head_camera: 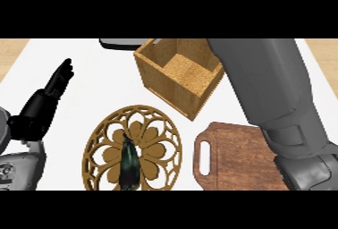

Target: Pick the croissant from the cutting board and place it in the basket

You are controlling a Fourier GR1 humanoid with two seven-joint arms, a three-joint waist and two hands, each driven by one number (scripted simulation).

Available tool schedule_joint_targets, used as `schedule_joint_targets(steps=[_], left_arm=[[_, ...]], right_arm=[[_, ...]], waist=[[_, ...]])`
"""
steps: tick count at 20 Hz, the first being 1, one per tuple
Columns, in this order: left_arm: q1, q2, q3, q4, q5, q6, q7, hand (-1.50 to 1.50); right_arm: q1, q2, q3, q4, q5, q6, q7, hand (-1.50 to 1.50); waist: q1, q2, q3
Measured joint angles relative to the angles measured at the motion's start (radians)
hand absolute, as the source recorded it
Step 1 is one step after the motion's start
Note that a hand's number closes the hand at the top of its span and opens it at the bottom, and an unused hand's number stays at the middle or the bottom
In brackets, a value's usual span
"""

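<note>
The right forearm (277,103) is filling the right side of the frame, nearest the view, running from the upper centre down to the lower right corner. The right hand itself is not showing anywhere, so whether it is released, clenched or grasping something cannot be told.

The forearm is crossing over the cutting board (231,156), a reddish-brown board with a slot handle at its left end, lying at the lower right. The croissant is not visible on the bare part of the board or anywhere else; it may be hidden behind the arm or inside the unseen hand. Its long axis and the way it points therefore cannot be read here.

As a judgement, a croissant will probably be handling as light, soft and flaky, easily crushed, so taking it across its thicker middle with curled fingers seems safest.

The basket (178,76), a square wooden box open at the top, is sitting at upper centre, just left of the forearm, and looks empty in the part that shows.

The left hand (46,103) is resting open at the left edge, fingers pointing up.

A round fretwork trivet (99,143) at lower centre is carrying a dark elongated object (128,163).
</note>
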Motion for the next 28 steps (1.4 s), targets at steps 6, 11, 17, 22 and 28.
schedule_joint_targets(steps=[6, 11, 17, 22, 28], left_arm=[[0.011, 0.010, 0.018, -0.007, 0.009, -0.009, 0.001, 0.00], [0.010, 0.009, 0.022, 0.000, 0.005, -0.011, -0.007, 0.00], [0.002, 0.001, 0.014, -0.003, -0.007, -0.010, -0.005, 0.00], [0.008, 0.004, 0.024, -0.002, -0.002, -0.014, -0.008, 0.00], [0.025, -0.001, 0.021, -0.012, -0.009, -0.009, -0.010, 0.00]], right_arm=[[-0.009, -0.036, 0.053, 0.070, 0.036, 0.097, -0.021, 1.50], [-0.010, -0.019, 0.029, 0.095, 0.001, 0.137, -0.035, -1.50], [-0.014, -0.005, -0.019, 0.117, -0.035, 0.098, -0.066, -1.50], [-0.005, 0.009, -0.079, 0.061, -0.042, -0.081, -0.074, -1.50], [0.037, -0.027, -0.155, -0.033, -0.014, -0.326, -0.065, -1.50]], waist=[[-0.006, -0.003, 0.000], [-0.009, -0.003, 0.001], [-0.007, -0.002, 0.001], [-0.007, -0.001, 0.001], [-0.014, -0.004, 0.001]])
